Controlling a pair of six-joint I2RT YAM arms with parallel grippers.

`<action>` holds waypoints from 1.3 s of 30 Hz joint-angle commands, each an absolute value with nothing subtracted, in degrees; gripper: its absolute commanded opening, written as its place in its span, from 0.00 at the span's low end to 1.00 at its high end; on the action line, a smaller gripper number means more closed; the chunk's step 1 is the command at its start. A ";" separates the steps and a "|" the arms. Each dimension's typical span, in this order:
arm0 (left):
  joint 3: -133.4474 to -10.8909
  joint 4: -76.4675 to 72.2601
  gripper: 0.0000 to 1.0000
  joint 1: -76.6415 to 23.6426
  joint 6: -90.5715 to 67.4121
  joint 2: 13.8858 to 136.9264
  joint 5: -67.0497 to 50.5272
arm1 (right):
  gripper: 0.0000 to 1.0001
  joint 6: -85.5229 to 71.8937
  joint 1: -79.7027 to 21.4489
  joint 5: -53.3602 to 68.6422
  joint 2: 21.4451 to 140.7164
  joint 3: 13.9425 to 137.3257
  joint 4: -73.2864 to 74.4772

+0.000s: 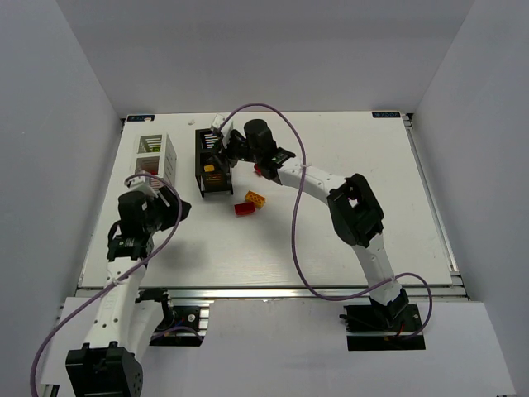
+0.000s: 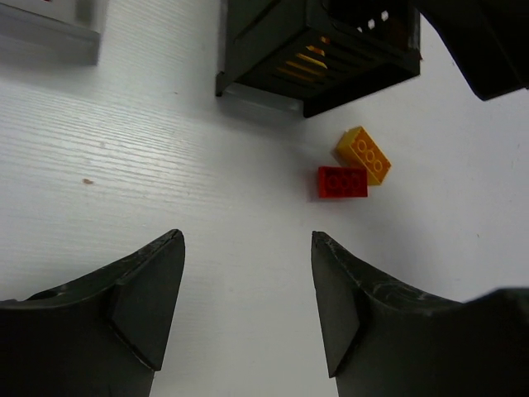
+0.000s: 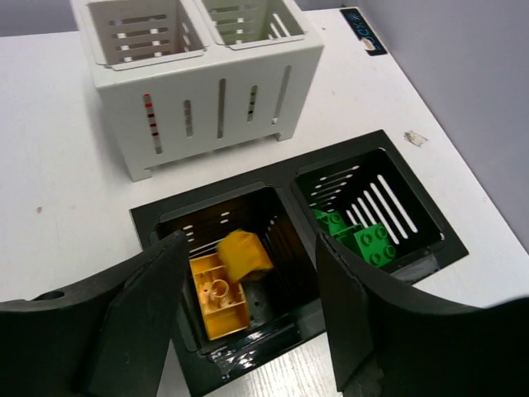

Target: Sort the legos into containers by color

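Partly sorted. Yellow bricks (image 3: 216, 302) and green bricks (image 3: 364, 240) in separate compartments of black bin (image 3: 287, 198); red showing through white bin (image 3: 215, 99) slats. Remaining on desk (image 2: 124, 165): red brick (image 2: 342, 182), orange-yellow brick (image 2: 364, 155), touching, near black bin; another red brick. Right gripper (image 3: 248, 322) above yellow compartment, left gripper (image 2: 246, 306) over bare desk: fingers apart, empty.

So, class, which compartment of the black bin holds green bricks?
The right-hand compartment in the right wrist view: green bricks lie in it, while its neighbour holds orange-yellow pieces.
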State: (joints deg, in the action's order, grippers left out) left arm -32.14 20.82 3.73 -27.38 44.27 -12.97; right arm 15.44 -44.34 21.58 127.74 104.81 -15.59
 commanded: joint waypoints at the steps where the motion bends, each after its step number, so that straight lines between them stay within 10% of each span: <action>1: -31.03 18.55 0.72 0.97 -26.63 44.91 -15.90 | 0.67 16.26 -43.16 26.61 122.35 105.38 -16.45; 15: -38.47 8.60 0.64 -31.08 -15.05 62.03 -10.46 | 0.06 37.17 -23.13 59.05 96.97 91.95 28.37; 17: -42.08 10.89 0.66 -32.86 -10.31 66.77 -8.10 | 0.09 38.23 -19.52 59.85 94.84 87.66 29.97; 22: -54.64 20.64 0.74 -35.68 -0.55 80.05 -5.72 | 0.55 39.02 -14.51 59.85 88.69 80.25 28.92; 39: -73.91 28.57 0.74 -38.58 17.05 103.79 -0.88 | 0.58 37.88 -6.51 63.19 86.13 75.76 25.40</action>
State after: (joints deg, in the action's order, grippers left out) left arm -71.11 27.49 -38.48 12.71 103.50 -3.03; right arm 37.65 -7.51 60.90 87.72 75.83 26.48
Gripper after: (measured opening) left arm 0.746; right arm 0.573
